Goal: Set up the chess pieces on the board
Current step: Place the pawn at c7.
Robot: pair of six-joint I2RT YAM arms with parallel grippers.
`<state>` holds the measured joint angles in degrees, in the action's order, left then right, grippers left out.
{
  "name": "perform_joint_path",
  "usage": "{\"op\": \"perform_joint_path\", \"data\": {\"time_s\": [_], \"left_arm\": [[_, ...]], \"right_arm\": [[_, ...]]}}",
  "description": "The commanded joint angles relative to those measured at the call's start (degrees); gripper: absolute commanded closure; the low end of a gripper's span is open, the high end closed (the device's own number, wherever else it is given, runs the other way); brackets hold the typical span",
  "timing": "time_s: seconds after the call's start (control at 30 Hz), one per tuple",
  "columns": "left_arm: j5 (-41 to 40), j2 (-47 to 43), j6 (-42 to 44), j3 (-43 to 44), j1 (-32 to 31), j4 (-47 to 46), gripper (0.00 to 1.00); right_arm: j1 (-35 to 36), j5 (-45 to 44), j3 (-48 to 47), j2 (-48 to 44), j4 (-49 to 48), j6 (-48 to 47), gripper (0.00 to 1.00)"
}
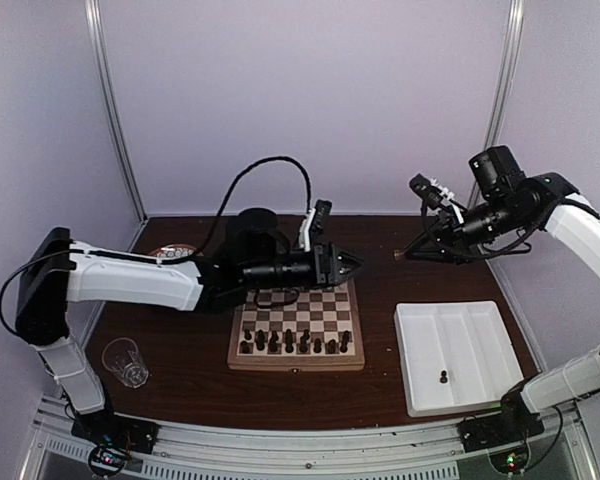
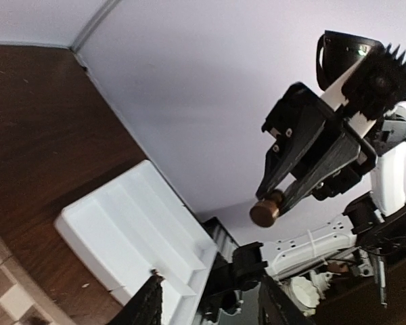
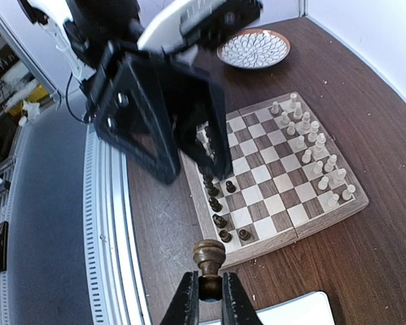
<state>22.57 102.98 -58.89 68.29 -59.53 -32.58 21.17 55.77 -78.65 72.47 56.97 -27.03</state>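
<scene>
A dark brown piece is pinched between the right fingers; being light, rigid and smooth, it is judged slip-prone; the left fingers are parted, empty.

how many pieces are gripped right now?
1. A dark piece is clamped between the right fingers, held up off the table, right of the board. The left fingers are open and empty.

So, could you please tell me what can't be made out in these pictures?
Top view: the board's far rows, hidden under the left hand.
Top view: the dark pieces in the white tray and the held piece in the right hand, too small to name.
Right wrist view: some of the board's dark chessmen, behind the blurred left hand.
Left wrist view: the board, cut off at the bottom-left corner.
</scene>
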Motion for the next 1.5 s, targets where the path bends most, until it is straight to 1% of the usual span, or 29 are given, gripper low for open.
{"op": "perform_joint_path", "data": {"time_s": [0.0, 0.07, 0.17, 0.33, 0.47, 0.7, 0.83, 1.1, 1.47], "left_arm": [[-14.7, -14.2, 17.2, -3.3, 0.8, 23.0, 0.51], [-22.1, -20.3, 20.6, -6.1, 1.0, 28.8, 0.51], [-31.3, -29.3, 23.0, -10.4, 1.4, 34.8, 0.50], [-38.7, -39.7, 24.2, -15.4, 1.7, 41.1, 0.48], [-42.1, -45.3, 24.4, -17.7, 1.8, 44.5, 0.48], [-43.7, -49.9, 23.2, -20.5, 1.9, 46.9, 0.47], [-43.5, -50.6, 22.7, -21.5, 1.9, 47.0, 0.47], [-43.3, -51.3, 22.3, -22.5, 1.9, 47.0, 0.47], [-43.3, -50.7, 22.0, -23.1, 1.9, 46.6, 0.46]], "right_arm": [[8.1, -15.9, -3.6, 3.9, 5.1, -5.0, 0.90], [11.7, -20.8, -5.6, 6.7, 6.2, -6.1, 0.90], [15.5, -26.3, -8.3, 11.9, 7.2, -6.6, 0.90], [20.7, -34.5, -14.8, 22.7, 10.9, -8.1, 0.91], [24.5, -39.9, -19.7, 30.4, 13.1, -8.6, 0.92], [28.7, -47.4, -27.9, 41.8, 17.5, -9.4, 0.93], [29.9, -48.1, -30.3, 46.4, 18.8, -9.7, 0.93], [31.5, -48.8, -33.2, 51.3, 19.8, -9.4, 0.93], [31.9, -48.3, -33.8, 54.5, 19.2, -9.0, 0.93]]}}
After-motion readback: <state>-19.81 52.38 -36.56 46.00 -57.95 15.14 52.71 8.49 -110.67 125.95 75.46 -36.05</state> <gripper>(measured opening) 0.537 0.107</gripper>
